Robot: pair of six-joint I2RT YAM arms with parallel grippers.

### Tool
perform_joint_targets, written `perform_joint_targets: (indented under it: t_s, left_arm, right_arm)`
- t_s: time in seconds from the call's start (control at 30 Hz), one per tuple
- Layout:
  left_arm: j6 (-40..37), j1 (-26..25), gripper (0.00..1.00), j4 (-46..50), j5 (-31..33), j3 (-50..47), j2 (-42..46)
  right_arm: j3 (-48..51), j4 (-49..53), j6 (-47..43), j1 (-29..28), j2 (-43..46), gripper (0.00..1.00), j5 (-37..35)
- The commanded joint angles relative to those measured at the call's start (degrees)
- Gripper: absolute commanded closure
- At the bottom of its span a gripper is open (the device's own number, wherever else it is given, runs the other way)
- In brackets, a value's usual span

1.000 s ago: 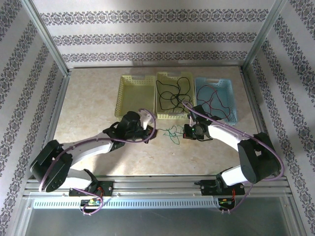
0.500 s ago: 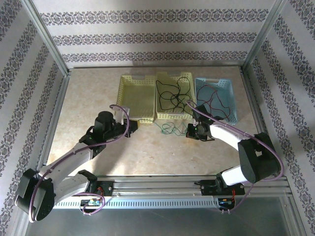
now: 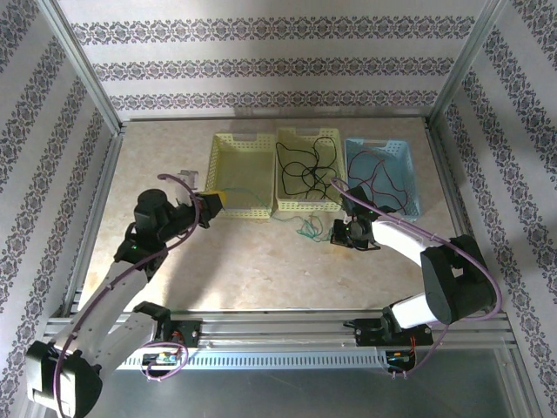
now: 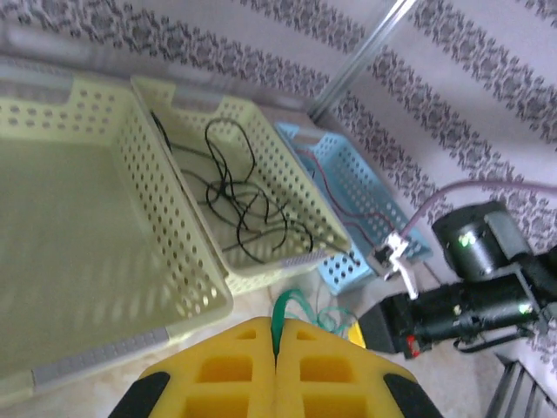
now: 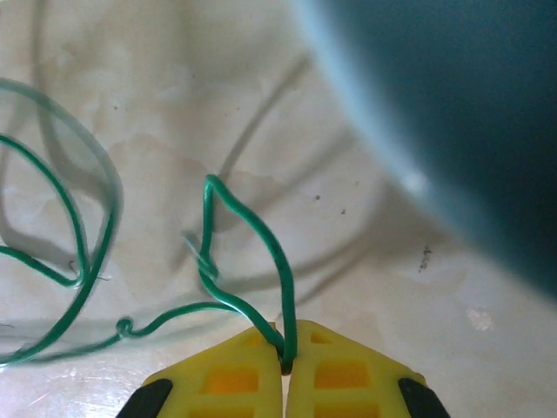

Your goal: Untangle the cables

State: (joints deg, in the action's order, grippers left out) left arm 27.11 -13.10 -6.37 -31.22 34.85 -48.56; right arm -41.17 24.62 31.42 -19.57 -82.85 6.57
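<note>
A green cable [image 3: 305,228] lies bunched on the table in front of the middle yellow basket [image 3: 306,206]. One strand runs left to my left gripper [image 3: 215,202], which is shut on it near the empty left basket's front corner. The green cable [image 4: 290,306] leaves the shut yellow fingers [image 4: 235,374] and leads to the bunch. My right gripper [image 3: 335,233] is shut on the green cable [image 5: 251,233] at the bunch's right side, low over the table. A black cable [image 3: 305,170] lies in the middle basket. Red and dark cables [image 3: 379,178] lie in the blue basket [image 3: 412,178].
The empty left yellow basket [image 3: 212,170] stands right behind my left gripper. All three baskets stand side by side at the back of the table. Metal frame posts and patterned walls close in the sides. The right arm [image 4: 461,300] lies low in front of the blue basket.
My left arm has swung left, away from the table's middle, drawing a strand of the green cable out with it. The right gripper has stayed put, holding the other part.
</note>
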Motion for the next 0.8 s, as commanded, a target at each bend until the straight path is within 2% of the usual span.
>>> perform_joint_targets:
  t_s: [0.0,0.27,0.43,0.6,0.77]
  left_arm:
    - [1.78,3.82,1.0,-2.43,-1.05,3.78,2.34]
    - [4.66,8.97,1.0,-7.09,-2.24,6.86,2.57]
    - [8.74,12.93,1.0,-11.44,-5.16,8.79,2.5]
    - [8.51,13.37,1.0,-11.05,-9.11,12.06,1.74]
    - [13.67,13.37,1.0,-17.62,-10.4,11.9,0.36]
  right_arm:
    - [1.22,4.65,0.92,1.1,-0.12,1.0,-3.32]
    - [1.75,4.25,0.75,1.45,0.3,1.0,-3.14]
    - [1.88,4.12,1.01,1.47,0.45,1.0,-3.22]
    - [2.23,4.03,0.84,1.47,0.8,1.0,-3.05]
    - [2.23,3.77,0.75,1.47,0.89,1.0,-3.01]
